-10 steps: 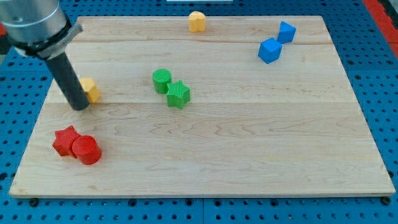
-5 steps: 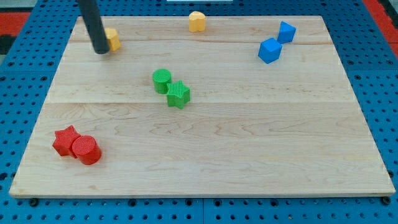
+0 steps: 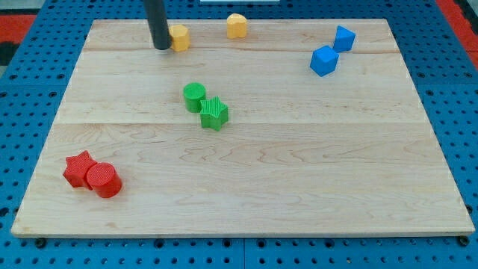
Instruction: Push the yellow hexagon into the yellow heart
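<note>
The yellow hexagon lies near the view's top, left of centre. My tip touches its left side. The yellow heart sits at the board's top edge, a short gap to the hexagon's right and slightly higher. The dark rod runs up out of the view's top.
A green cylinder and a green star touch near the board's middle. A red star and a red cylinder touch at the bottom left. A blue cube and a blue triangle sit at the top right. The wooden board lies on a blue pegboard.
My tip has pushed the yellow hexagon from the board's left side up and to the right, closer to the yellow heart. The other blocks have not moved.
</note>
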`<state>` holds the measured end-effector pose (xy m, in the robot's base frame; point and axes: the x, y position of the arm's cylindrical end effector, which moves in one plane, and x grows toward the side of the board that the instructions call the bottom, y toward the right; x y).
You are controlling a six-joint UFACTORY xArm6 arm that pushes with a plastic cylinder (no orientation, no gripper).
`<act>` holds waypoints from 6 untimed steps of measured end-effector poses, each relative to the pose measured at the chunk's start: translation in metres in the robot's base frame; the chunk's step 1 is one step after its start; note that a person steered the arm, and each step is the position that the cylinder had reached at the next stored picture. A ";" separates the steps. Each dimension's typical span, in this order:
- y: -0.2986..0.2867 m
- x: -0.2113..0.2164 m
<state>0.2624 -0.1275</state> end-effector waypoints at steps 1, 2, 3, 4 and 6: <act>0.022 -0.001; -0.008 -0.001; -0.018 -0.023; 0.017 -0.034; 0.079 -0.041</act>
